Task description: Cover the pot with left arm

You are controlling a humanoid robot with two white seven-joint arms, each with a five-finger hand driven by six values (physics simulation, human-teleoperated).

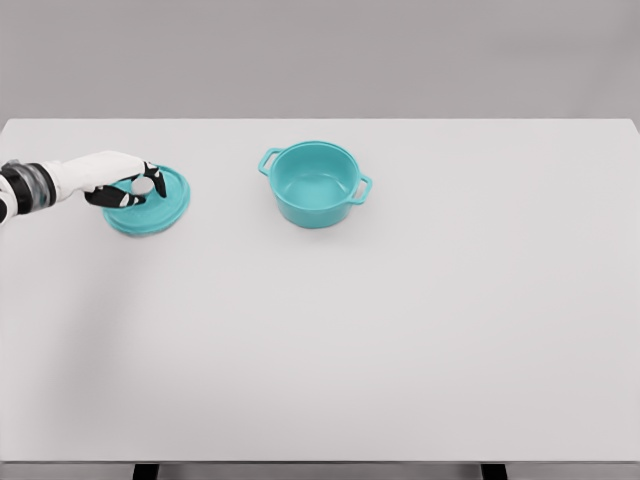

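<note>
A teal pot [315, 183] with two side handles stands uncovered on the white table [400, 330], a little left of centre toward the back. Its round teal lid [150, 205] lies flat on the table at the far left, with a pale knob in its middle. My left hand [135, 187] reaches in from the left edge and sits over the lid, its fingers curled around the knob. The lid looks flat on the table, not raised. My right arm is out of view.
The table's front edge runs along the bottom of the picture, with two dark legs showing below it. A plain grey wall stands behind the table's back edge.
</note>
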